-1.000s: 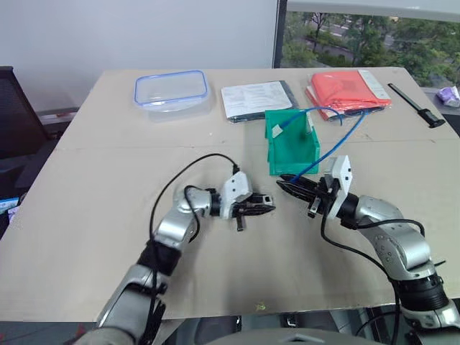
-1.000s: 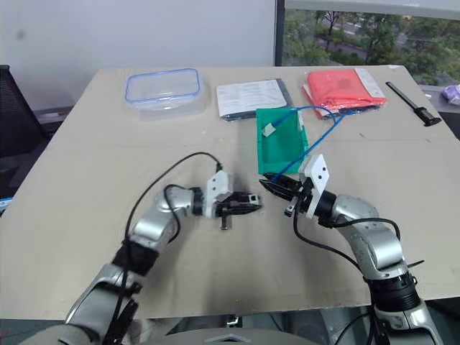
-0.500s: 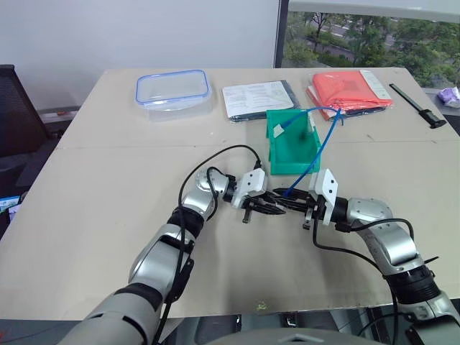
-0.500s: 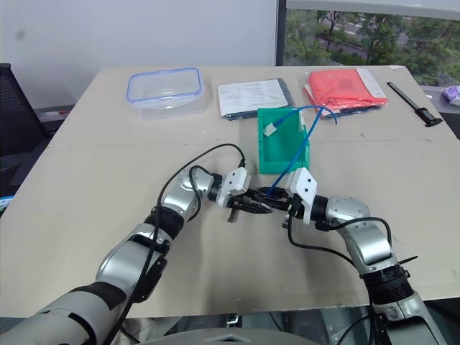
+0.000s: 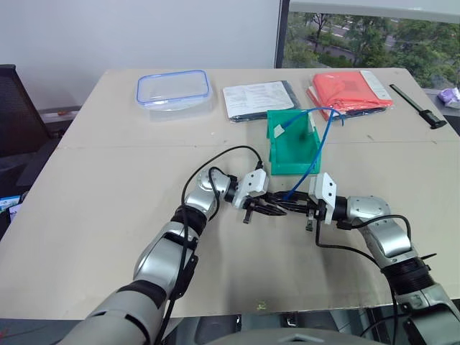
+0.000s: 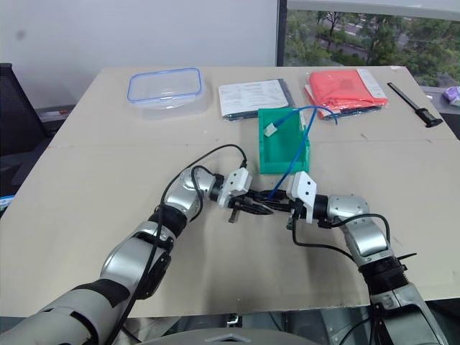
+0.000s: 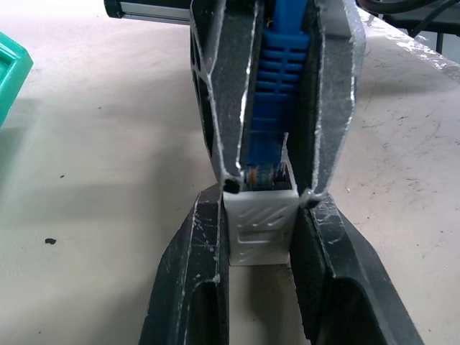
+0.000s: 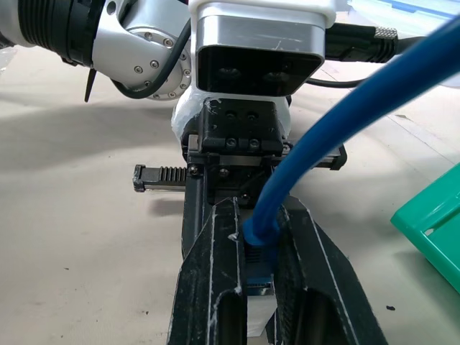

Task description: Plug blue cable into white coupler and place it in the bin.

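Left wrist view puts the job right before me: my left gripper [image 7: 260, 215] pinches the small white box-shaped plastic coupler [image 7: 260, 223] between its two black fingers, and my right gripper [image 7: 272, 180] comes in nose to nose with it, its fingers pressed on the ribbed blue boot of the thin bright-blue network cable [image 7: 277, 86], whose clear plug sits at the mouth of the coupler's socket. Whether the plug has latched I cannot tell — its tip is in the opening, but the depth is hidden. To do this well, I judge I should keep both grippers on one straight line and push squarely along the socket, with no twist, holding the coupler firm so it does not slip back between my fingers; only when the plug seats fully should the left let go. All this hangs just above the beige tabletop [image 5: 108, 215], near the open front of the small green plastic bin [image 5: 291, 151]. From my right gripper the cable rises and arcs back over the bin, and its other end, with a pale plug, lies inside against the back wall — nothing else shows in there. Further off, near the table's far left, the clear flat container with the blue-rimmed lid [image 5: 172, 88] looks empty.
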Available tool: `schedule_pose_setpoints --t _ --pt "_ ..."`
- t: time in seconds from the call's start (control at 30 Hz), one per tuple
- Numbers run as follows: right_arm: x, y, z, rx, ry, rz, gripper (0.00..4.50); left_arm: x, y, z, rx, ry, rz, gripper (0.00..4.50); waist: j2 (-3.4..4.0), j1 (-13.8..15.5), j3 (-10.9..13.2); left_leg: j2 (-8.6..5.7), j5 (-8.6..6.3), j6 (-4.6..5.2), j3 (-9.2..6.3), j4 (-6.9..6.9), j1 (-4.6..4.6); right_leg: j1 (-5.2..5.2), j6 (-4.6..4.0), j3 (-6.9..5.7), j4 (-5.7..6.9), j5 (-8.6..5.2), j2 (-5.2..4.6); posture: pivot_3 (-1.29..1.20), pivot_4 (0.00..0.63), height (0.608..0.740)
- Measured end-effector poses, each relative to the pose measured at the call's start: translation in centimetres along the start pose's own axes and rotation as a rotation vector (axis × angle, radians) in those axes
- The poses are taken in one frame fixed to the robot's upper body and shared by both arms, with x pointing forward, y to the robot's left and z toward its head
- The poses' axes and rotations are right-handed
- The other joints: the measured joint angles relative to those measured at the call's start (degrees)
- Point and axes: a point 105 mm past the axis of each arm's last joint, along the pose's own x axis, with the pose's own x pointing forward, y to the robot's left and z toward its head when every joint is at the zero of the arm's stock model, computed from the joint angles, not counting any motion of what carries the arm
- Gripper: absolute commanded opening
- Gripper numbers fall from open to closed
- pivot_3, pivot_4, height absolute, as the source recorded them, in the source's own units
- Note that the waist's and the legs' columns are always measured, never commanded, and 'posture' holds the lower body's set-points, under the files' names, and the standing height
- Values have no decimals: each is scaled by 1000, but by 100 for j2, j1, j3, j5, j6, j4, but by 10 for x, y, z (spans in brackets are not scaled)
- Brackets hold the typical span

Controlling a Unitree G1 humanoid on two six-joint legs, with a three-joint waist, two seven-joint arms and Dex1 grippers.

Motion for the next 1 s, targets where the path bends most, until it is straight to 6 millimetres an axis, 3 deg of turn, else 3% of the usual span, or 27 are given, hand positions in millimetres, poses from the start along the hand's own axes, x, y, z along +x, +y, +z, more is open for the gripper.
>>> schedule_pose_setpoints --t 0.33,0.53,0.6,0.67,0.8,1.0 --pt "10 5 -12 11 49 5 0 -4 -1 -9 -24 32 10 551 -72 -47 -105 17 -2 -1 -3 -12 79 59 -25 6 7 -15 4 0 150 740" --pt "7 1 -4 101 -27 -41 0 -3 -3 -8 -16 26 6 551 -65 -86 -98 29 -2 -1 1 -14 77 58 -26 9 7 -15 -1 0 150 740" --pt "5 0 -3 106 -16 -37 0 -2 -3 -8 -9 22 6 1574 -65 -81 -97 27 -2 -1 2 -13 66 48 -26 10 7 -14 -6 0 150 740" --pt "5 -2 2 100 -25 -39 0 0 -3 -10 3 39 9 2273 -61 -79 -94 21 -2 0 3 -12 52 37 -25 10 6 -13 -7 0 150 740" --pt "7 -7 12 75 -42 -41 0 0 -1 -9 35 34 44 4097 -57 -32 -91 14 -2 0 0 -10 46 33 -24 8 6 -13 -9 0 150 740" --pt "-3 -13 21 59 -22 -53 0 -11 -7 -4 9 -62 171 4097 -43 -26 -77 29 -1 0 3 -3 -5 -17 -3 12 12 1 -11 0 150 740"
